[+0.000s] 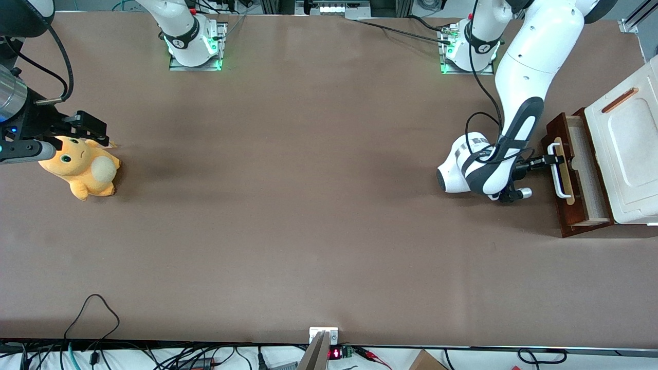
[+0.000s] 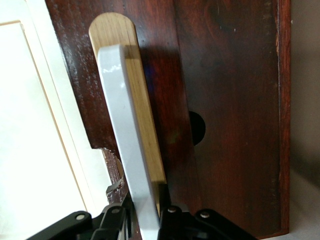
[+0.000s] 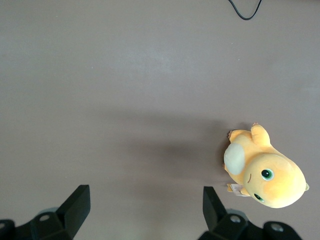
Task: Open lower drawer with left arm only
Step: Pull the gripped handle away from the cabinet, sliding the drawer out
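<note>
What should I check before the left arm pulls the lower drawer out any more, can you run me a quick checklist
1. Gripper on the white bar handle: ok, one finger on each side of the bar in the wrist view.
2. Jaws closed firmly on the bar: ok, they look shut on it, though how tight cannot be told.
3. Lower drawer already moving: ok, partly out from under the white cabinet top, pale inside showing.
4. Table in front of the drawer, in the pull path: ok, bare apart from the arm itself.
5. Grip position along the handle: not ok, it sits near one end, not the middle.
6. Plush toy: ok, toward the parked arm's end.
</note>
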{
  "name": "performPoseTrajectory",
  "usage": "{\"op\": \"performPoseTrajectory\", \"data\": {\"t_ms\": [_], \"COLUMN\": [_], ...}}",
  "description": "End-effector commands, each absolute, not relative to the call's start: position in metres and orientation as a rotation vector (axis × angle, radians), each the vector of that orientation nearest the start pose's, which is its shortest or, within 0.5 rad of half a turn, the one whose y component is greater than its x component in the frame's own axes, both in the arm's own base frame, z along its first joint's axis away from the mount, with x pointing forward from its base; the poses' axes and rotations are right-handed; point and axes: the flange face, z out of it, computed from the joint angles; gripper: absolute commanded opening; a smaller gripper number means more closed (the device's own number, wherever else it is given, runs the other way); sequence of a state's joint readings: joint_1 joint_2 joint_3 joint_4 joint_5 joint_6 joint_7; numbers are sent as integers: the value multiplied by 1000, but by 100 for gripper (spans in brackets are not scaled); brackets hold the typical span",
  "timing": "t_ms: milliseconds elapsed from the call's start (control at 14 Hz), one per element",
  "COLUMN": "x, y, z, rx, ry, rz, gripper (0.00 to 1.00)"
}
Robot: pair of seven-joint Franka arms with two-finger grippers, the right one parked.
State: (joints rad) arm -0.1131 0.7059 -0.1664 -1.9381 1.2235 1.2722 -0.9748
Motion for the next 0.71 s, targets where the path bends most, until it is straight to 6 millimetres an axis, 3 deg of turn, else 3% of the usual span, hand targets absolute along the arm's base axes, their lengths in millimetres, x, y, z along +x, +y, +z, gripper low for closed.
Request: {"op": "performPoseTrajectory", "data": {"t_ms": [0, 643], "x": [508, 499], "y": [-45, -73], "z": [147, 143], "rx": [-1550, -1549], "ry": [-40, -53], "rz": [328, 328], "gripper": [18, 18]}}
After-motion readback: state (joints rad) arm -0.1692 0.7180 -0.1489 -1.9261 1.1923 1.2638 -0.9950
